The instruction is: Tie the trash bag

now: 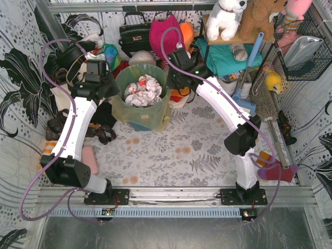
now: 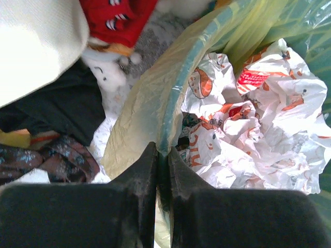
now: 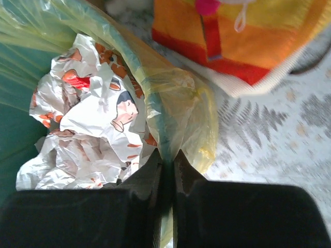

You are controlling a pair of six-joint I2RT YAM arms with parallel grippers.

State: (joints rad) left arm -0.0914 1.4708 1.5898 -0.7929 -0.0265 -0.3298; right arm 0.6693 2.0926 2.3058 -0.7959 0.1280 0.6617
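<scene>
The trash bag (image 1: pixel 136 110) is thin yellow-green plastic lining a teal round bin (image 1: pixel 140 125) at the back of the mat, with crumpled white printed paper (image 1: pixel 142 91) inside. My left gripper (image 1: pixel 112 91) is at the bin's left rim; in the left wrist view it (image 2: pixel 162 151) is shut on the bag (image 2: pixel 150 98) and bin rim. My right gripper (image 1: pixel 171 83) is at the right rim; in the right wrist view it (image 3: pixel 168 154) is shut on the bag (image 3: pixel 181 103) and rim there. The paper fills part of both wrist views (image 2: pixel 258 113) (image 3: pixel 98 119).
A cream tote bag (image 2: pixel 36 41) and dark clothes (image 1: pixel 101 129) lie left of the bin. An orange striped item (image 3: pixel 248 36) lies right of it. Handbags (image 1: pixel 134 33), plush toys (image 1: pixel 228 18) and a broom (image 1: pixel 249 67) crowd the back. A patterned mat (image 1: pixel 176 155) covers the floor.
</scene>
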